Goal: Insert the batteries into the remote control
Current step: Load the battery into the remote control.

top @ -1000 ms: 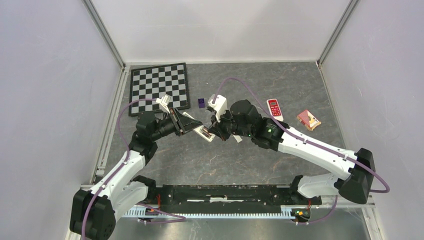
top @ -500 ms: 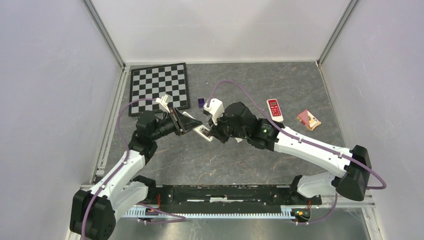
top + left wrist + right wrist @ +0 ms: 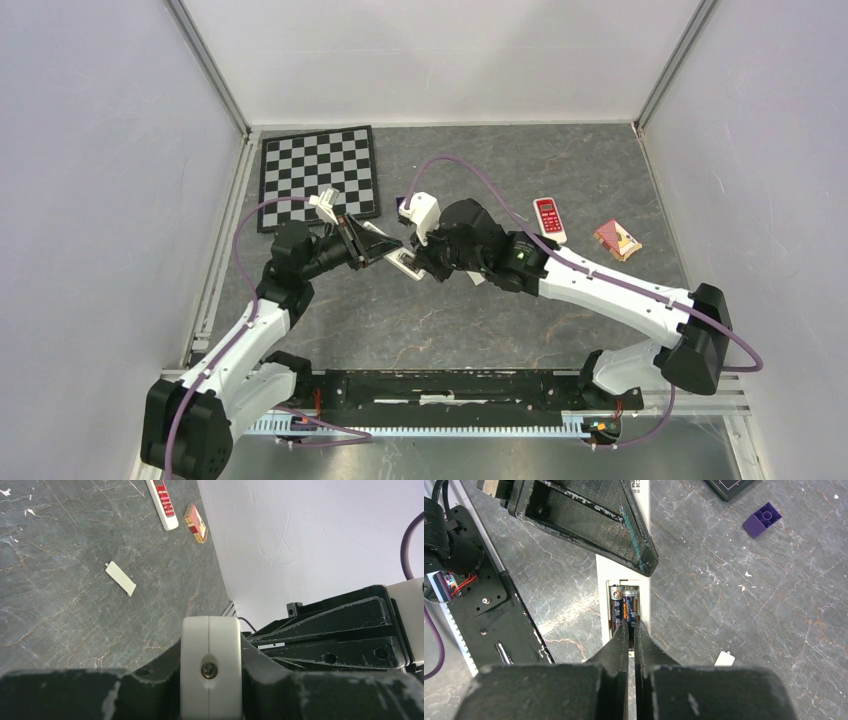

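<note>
Grey marbled tabletop [image 3: 450, 320]; plain white walls [image 3: 440, 55]; metal corner posts [image 3: 206, 62], apparently aluminium.

Tight at centre between left tool [image 3: 393, 248] and right tool [image 3: 631, 625], over remote control [image 3: 616, 570]. Blocked just behind by purple cube [image 3: 762, 519], far left by chessboard [image 3: 318, 170], right by red remote [image 3: 547, 218] and red packet [image 3: 617, 239]. Open across near surface [image 3: 430, 320].

**Dark marbled table, loose items**

Table [image 3: 470, 320]: checkerboard [image 3: 318, 175] in the far left corner, purple brick [image 3: 763, 519] near its corner. Red-faced remote [image 3: 548, 219] and red packet [image 3: 617, 240] far right, apart. Small white strip [image 3: 120, 578] lies flat mid-table.
</note>
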You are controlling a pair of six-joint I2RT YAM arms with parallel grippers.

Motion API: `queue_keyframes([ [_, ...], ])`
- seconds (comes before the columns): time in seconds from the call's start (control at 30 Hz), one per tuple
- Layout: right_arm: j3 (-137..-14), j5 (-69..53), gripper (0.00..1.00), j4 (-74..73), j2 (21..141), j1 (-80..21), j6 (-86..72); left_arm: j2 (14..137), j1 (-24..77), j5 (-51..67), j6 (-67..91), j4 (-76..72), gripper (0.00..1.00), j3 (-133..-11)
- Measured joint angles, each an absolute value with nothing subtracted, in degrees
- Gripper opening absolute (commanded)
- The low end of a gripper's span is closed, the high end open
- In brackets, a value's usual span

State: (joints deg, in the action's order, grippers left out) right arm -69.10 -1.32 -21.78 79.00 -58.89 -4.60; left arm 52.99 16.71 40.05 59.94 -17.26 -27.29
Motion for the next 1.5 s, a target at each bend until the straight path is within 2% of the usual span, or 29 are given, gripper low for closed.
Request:
queue_keyframes([
  [0.63, -71.72, 0.64, 0.01, -24.43, 81.71, -58.89, -4.56, 52.84, 16.62, 36.88, 59.99, -16.80, 0.02, -27.29],
  [0.8, -74.35, 1.13, 0.11, -25.41, 83.88, -58.89, -4.16, 52.86, 16.45, 36.38, 59.99, -16.80, 0.02, -27.29],
  [1.03, -75.31, 1.34, 0.31, -26.26, 84.62, -59.07, -3.86, 53.32, 16.45, 36.32, 60.20, -16.69, 0.02, -27.29],
  [1.2, -75.31, 2.07, 0.35, -26.37, 84.62, -59.31, -3.77, 54.24, 16.51, 36.62, 60.71, -16.19, 0.02, -27.29],
  [1.37, -75.31, 2.66, 0.43, -26.68, 84.62, -59.24, -3.86, 55.53, 16.62, 37.63, 61.32, -16.36, 0.02, -27.40],
  [1.5, -75.42, 2.63, 0.44, -26.74, 84.62, -59.24, -4.45, 56.10, 16.62, 37.65, 62.85, -16.32, 0.02, -27.40],
])
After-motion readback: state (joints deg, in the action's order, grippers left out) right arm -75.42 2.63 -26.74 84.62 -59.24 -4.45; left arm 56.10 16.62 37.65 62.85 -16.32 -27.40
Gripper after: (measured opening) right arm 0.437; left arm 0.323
